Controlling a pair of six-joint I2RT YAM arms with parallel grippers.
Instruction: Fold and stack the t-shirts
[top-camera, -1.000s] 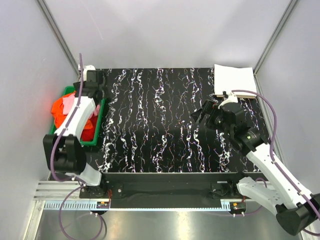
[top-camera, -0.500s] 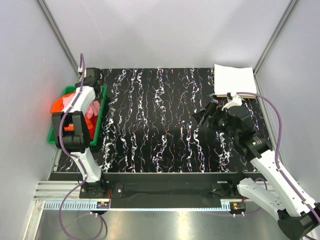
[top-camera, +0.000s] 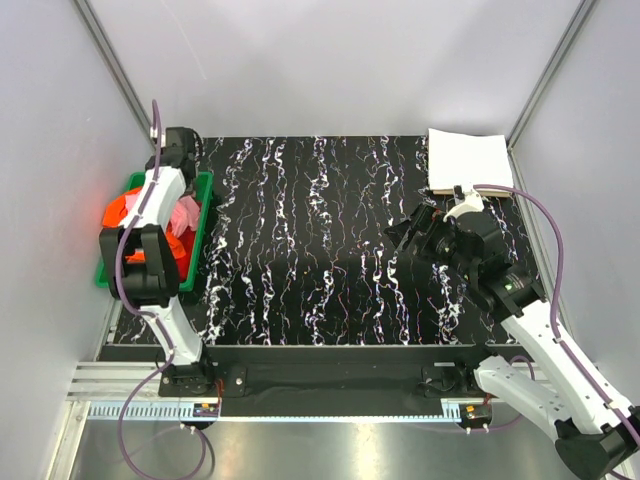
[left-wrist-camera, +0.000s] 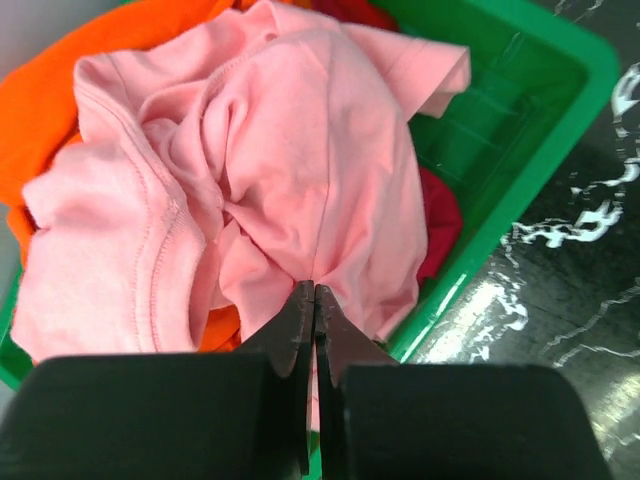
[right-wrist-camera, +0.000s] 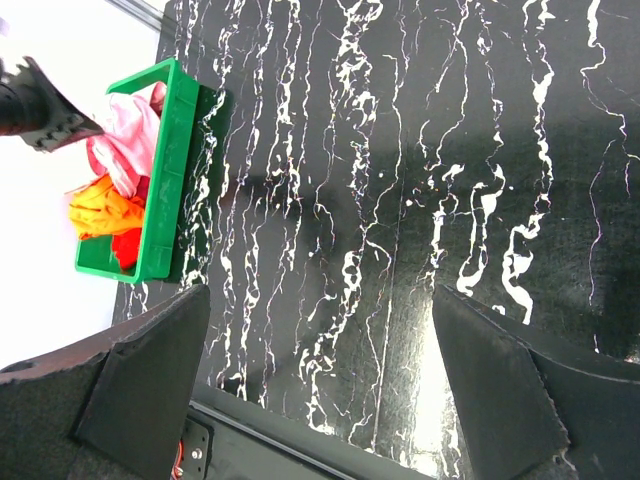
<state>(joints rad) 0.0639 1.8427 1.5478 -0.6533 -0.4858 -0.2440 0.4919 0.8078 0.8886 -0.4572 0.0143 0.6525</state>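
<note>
A light pink t-shirt (left-wrist-camera: 300, 150) lies crumpled on top of the pile in the green tray (left-wrist-camera: 520, 200). My left gripper (left-wrist-camera: 315, 292) is shut on a fold of it, pink cloth pinched between the tips. Under the pink one lie a bright orange t-shirt (left-wrist-camera: 60, 90) and a dark red t-shirt (left-wrist-camera: 442, 222). In the top view the left arm (top-camera: 172, 160) hangs over the tray (top-camera: 207, 195) and hides the gripper. A folded white t-shirt (top-camera: 468, 160) lies at the table's back right corner. My right gripper (right-wrist-camera: 320, 330) stands open above the bare table, holding nothing.
The tray sits at the left edge of the black marbled table (top-camera: 320, 240), close to the left wall. The right arm (top-camera: 470, 245) hovers over the table's right half, just in front of the white t-shirt.
The left gripper has gone from open to shut, pinching the pink t-shirt, and its arm has drawn back over the tray. The right arm shifted only slightly.
</note>
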